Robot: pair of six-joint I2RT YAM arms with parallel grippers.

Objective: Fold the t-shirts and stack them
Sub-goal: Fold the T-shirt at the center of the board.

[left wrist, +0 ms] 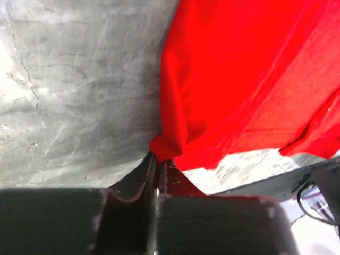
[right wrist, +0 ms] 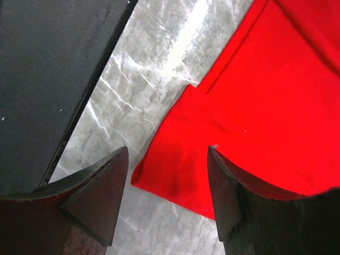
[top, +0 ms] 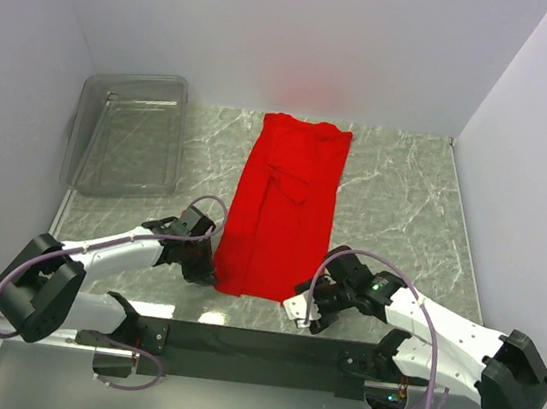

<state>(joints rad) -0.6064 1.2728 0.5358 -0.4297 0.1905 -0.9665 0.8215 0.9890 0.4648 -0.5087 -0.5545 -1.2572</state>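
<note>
At the tips of the left end effector (left wrist: 158,159), clamped shut, a corner of the soft, likely limp t-shirt (left wrist: 239,79) is pinched; the right end effector (right wrist: 167,175), jaws apart, should take the corner beneath it.

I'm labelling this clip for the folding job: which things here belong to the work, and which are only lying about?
Part of the job:
- red t-shirt, folded lengthwise
- left pincer, shut on its near left corner
- right pincer, open over its near right corner

Just lying about:
- clear plastic bin, far left, untouched
- marble table underneath
</note>
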